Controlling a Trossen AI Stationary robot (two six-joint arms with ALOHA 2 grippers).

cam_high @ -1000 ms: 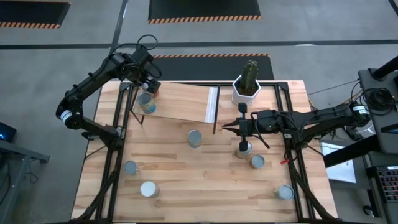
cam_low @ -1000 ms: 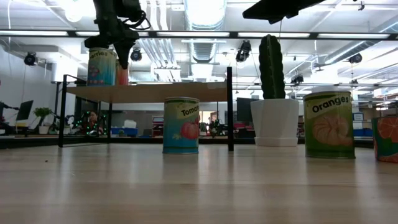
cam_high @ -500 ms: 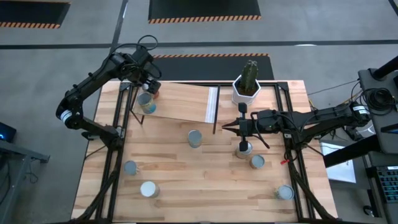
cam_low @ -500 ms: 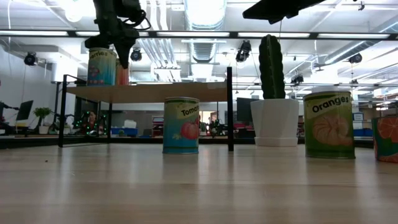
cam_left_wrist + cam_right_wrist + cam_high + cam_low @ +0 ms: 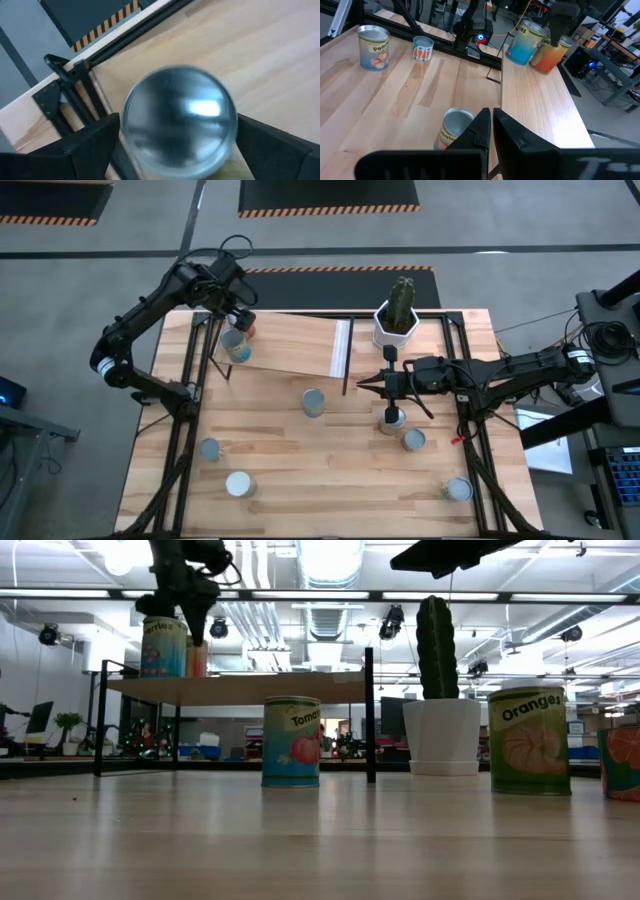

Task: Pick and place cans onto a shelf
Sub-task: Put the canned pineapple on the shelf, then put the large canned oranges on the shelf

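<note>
The shelf [image 5: 290, 345] is a pale panel raised on black legs [image 5: 240, 687]. Two cans stand on its far-left corner, a blue one [image 5: 237, 347] [image 5: 163, 648] and an orange one [image 5: 246, 329] [image 5: 197, 658]. My left gripper [image 5: 240, 318] is open just above the orange can. In the left wrist view its fingers [image 5: 92, 145] stand on either side of the can's silver top [image 5: 180, 117]. My right gripper [image 5: 364, 386] [image 5: 491, 120] is shut and empty, held above the table right of the shelf.
Several cans stand on the plank table: one [image 5: 314, 402] near the middle, two [image 5: 392, 418] [image 5: 413, 440] under my right arm, one [image 5: 458, 489] at the near right, two [image 5: 209, 449] [image 5: 239, 484] at the near left. A white cactus pot [image 5: 396, 325] stands beside the shelf's right end.
My left gripper has risen a little above the orange can, which stays upright on the shelf.
</note>
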